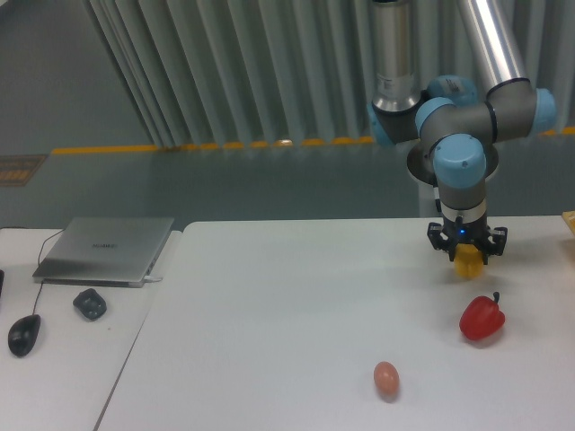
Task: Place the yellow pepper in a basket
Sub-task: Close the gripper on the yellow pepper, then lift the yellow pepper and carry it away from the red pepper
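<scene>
The yellow pepper (pixel 466 264) shows as a glossy yellow lump between the fingers of my gripper (pixel 466 256), which points straight down over the right part of the white table (pixel 296 314). The gripper is shut on the pepper and holds it slightly above the tabletop; the fingers hide part of it. A basket shows only as a small tan corner (pixel 570 221) at the right edge of the frame, to the right of the gripper.
A red bell pepper (pixel 482 317) with a dark stem lies just in front of the gripper. A brownish-pink egg (pixel 386 378) lies nearer the front. A closed laptop (pixel 106 250), a black mouse (pixel 24 334) and a small dark object (pixel 90 303) sit on the left table.
</scene>
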Robot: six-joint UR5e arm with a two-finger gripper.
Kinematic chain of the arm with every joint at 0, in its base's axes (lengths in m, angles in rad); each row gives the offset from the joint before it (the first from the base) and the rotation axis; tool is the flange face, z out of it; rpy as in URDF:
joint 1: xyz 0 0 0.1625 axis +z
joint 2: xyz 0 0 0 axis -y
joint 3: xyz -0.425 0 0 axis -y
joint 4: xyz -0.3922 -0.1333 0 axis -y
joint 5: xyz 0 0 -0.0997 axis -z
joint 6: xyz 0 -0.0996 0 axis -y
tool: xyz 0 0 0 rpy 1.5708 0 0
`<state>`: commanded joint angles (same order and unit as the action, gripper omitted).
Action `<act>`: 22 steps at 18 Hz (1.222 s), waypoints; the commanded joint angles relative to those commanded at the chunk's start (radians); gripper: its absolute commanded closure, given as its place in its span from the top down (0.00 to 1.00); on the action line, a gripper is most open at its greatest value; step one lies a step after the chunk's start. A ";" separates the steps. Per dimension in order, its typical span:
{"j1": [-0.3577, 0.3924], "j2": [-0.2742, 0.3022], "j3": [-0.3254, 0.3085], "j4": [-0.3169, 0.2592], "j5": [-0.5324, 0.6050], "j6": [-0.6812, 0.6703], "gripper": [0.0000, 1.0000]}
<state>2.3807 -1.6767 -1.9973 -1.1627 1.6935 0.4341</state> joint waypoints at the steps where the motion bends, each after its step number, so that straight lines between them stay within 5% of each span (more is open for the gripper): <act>1: 0.000 0.002 0.005 -0.002 0.000 0.000 0.28; 5: 0.000 0.031 0.032 -0.050 0.000 0.002 0.28; 9: 0.002 0.057 0.133 -0.164 -0.002 0.003 0.28; 12: 0.015 0.057 0.207 -0.198 -0.002 0.034 0.28; 22: 0.299 0.057 0.294 -0.195 -0.012 0.477 0.30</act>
<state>2.6796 -1.6199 -1.7028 -1.3576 1.6813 0.9107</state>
